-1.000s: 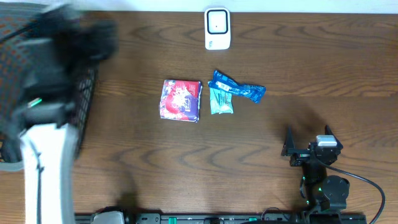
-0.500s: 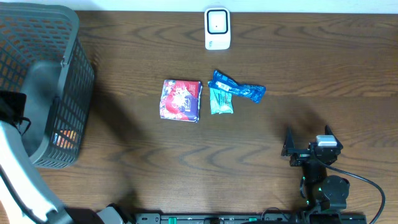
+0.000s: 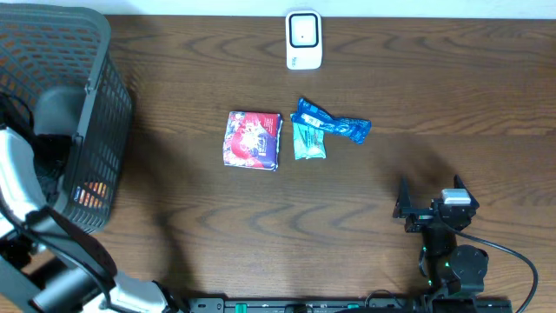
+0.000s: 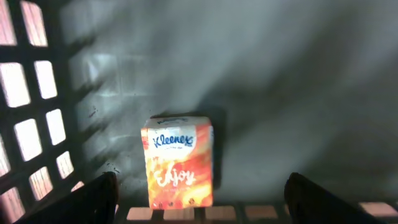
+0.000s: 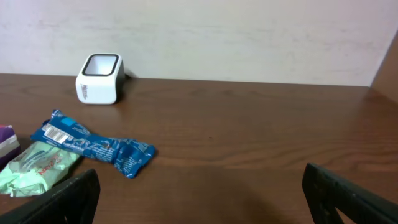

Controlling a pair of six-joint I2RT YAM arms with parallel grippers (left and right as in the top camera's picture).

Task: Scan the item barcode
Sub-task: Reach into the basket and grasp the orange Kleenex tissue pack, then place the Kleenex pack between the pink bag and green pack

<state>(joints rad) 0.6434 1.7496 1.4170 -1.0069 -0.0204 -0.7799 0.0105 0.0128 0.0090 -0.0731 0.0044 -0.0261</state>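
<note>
Tissue pack (image 4: 178, 162) lies loose just ahead of left end effector (image 4: 202, 199), jaws just spread, not yet grasped, on basket (image 4: 292, 87) floor: item prob. next. Right end effector (image 5: 199, 193) released, idle; blue wrapper (image 5: 93, 149), then scanner (image 5: 99, 78) ahead-left.

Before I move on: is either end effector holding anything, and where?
Nothing is held. Left end effector stands open, clear of the Kleenex pack lying free in the basket; right end effector open and empty.

My left arm (image 3: 16, 183) bends in at 9 o'clock, its left gripper (image 4: 199, 200) spread wide and empty. My right arm (image 3: 453, 261) sits folded at 5 o'clock, the right gripper (image 3: 428, 198) gaping, holding nothing.
</note>
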